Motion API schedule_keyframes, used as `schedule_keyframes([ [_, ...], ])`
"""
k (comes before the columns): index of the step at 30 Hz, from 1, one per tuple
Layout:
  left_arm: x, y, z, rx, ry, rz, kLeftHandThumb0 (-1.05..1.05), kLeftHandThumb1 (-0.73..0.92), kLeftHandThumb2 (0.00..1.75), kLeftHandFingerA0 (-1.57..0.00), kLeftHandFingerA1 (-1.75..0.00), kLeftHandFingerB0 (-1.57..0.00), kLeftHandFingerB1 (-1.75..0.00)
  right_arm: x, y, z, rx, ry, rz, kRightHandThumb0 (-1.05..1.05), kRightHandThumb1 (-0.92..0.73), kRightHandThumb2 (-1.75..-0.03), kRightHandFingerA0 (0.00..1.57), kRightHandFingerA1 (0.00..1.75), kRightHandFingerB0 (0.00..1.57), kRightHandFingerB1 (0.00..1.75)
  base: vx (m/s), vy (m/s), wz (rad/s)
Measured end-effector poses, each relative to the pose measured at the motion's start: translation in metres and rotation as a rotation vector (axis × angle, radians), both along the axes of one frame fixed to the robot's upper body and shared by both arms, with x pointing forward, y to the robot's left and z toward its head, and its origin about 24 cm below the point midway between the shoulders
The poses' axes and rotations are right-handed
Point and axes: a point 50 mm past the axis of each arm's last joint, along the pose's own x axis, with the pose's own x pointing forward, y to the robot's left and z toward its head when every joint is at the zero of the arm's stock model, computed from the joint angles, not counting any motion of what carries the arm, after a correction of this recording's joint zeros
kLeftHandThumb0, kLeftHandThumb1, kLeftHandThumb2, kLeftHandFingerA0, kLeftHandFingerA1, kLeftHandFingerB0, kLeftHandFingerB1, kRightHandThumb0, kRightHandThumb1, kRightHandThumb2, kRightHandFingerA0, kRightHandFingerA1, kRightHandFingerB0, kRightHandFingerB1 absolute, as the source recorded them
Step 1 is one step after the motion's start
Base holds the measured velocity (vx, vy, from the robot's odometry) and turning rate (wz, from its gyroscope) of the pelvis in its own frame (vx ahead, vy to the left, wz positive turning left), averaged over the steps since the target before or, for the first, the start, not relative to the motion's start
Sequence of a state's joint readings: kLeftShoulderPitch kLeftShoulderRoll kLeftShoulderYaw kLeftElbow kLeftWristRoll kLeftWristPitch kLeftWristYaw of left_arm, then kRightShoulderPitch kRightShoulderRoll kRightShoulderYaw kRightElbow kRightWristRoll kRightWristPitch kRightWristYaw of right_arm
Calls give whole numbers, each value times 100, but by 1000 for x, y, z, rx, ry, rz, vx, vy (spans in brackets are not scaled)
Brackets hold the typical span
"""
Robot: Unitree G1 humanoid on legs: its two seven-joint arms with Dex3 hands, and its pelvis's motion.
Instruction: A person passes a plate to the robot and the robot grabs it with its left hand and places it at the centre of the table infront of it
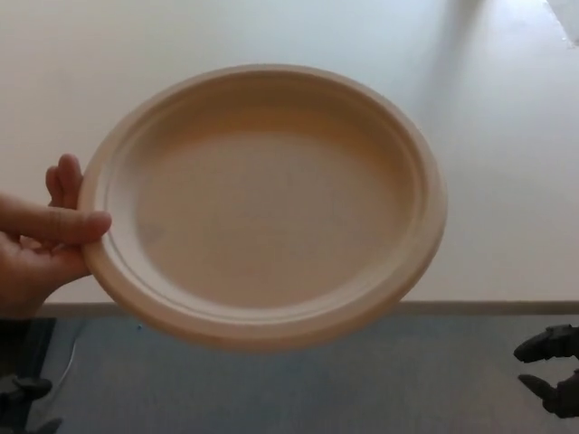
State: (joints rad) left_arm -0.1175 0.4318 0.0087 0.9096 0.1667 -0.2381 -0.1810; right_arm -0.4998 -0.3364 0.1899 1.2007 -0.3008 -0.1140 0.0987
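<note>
Right now the white table [507,181] fills most of the scene, its near edge running across the lower part of the view with grey floor [362,389] below it, and nothing stands on the part that shows. Held up over that near edge, close to the camera, is the plate [267,203], a round tan one that looks like paper or pressed fibre, empty and facing upward with a slight tilt. A person's hand [36,249] comes in from the left side and pinches the plate's left rim, thumb laid on top of the rim and fingers curled behind it. The robot's right hand [554,371] sits low at the bottom right corner, well apart from the plate, its dark fingers spread with nothing between them. The left hand [23,398] is only a dark sliver at the bottom left corner, below the person's wrist, and I cannot tell whether it is apart or closed. As I judge it, the handover is just being offered: the robot has not taken the plate, so the grab with the left hand and the setting down at the table's centre are both left to do.
</note>
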Motion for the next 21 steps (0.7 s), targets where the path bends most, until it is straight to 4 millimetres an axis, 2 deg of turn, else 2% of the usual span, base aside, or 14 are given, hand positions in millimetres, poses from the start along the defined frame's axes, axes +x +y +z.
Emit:
schedule_keyframes([
  [1,0,0,0,-7,-2,-9,-63,71,62,-53,-40,-28,-32,-1,0,-1,-3,8,6,-46,-62,-58,75,72,56,55,0,0,0],
  [2,-1,-1,0,-10,-2,-11,-63,71,62,-52,-40,-27,-31,-2,0,-2,-4,12,9,-46,-44,-92,76,80,46,63,0,0,0],
  [6,-3,-1,-1,-30,-6,-27,-63,70,62,-52,-40,-28,-31,-5,-1,-5,-6,27,17,-44,-45,-92,73,78,46,63,0,0,0],
  [7,-3,-1,-2,-34,-5,-30,-69,58,89,-46,-53,-22,-43,-6,-1,-6,-6,29,19,-43,-44,-92,73,78,45,63,0,0,0],
  [8,-5,-1,-3,-36,-5,-33,-69,58,89,-46,-53,-22,-43,-6,-1,-6,-6,30,23,-43,-44,-92,73,78,45,63,0,0,0],
  [9,-5,-2,-3,-37,-5,-37,-67,66,64,-53,-42,-24,-32,-6,-2,-6,-7,31,26,-45,-62,-58,74,68,54,53,0,0,0],
  [11,-6,-2,-4,-39,-7,-44,-64,71,62,-55,-40,-27,-31,-7,-2,-6,-8,33,28,-46,-62,-58,75,69,55,53,0,0,0],
  [12,-7,-3,-4,-41,-11,-53,-70,58,89,-46,-52,-22,-43,-7,-2,-7,-8,34,32,-46,-62,-58,75,69,56,54,0,0,0],
  [13,-8,-3,-4,-41,-12,-57,-70,58,89,-46,-52,-22,-43,-7,-1,-7,-8,35,34,-46,-62,-58,75,69,56,54,0,0,0],
  [14,-10,-3,-5,-42,-12,-62,-63,71,62,-51,-39,-27,-31,-8,-1,-7,-8,36,36,-46,-61,-57,75,71,57,54,0,0,0],
  [20,-26,-8,-10,-46,0,-104,-66,65,61,-45,-39,-28,-31,-20,-3,-17,-8,67,43,-47,-61,-59,76,72,56,56,0,0,0],
  [21,-31,-10,-11,-47,-3,-118,-64,64,60,-45,-40,-30,-32,-23,-3,-19,-7,74,44,-47,-44,-92,77,81,47,64,0,0,0],
])
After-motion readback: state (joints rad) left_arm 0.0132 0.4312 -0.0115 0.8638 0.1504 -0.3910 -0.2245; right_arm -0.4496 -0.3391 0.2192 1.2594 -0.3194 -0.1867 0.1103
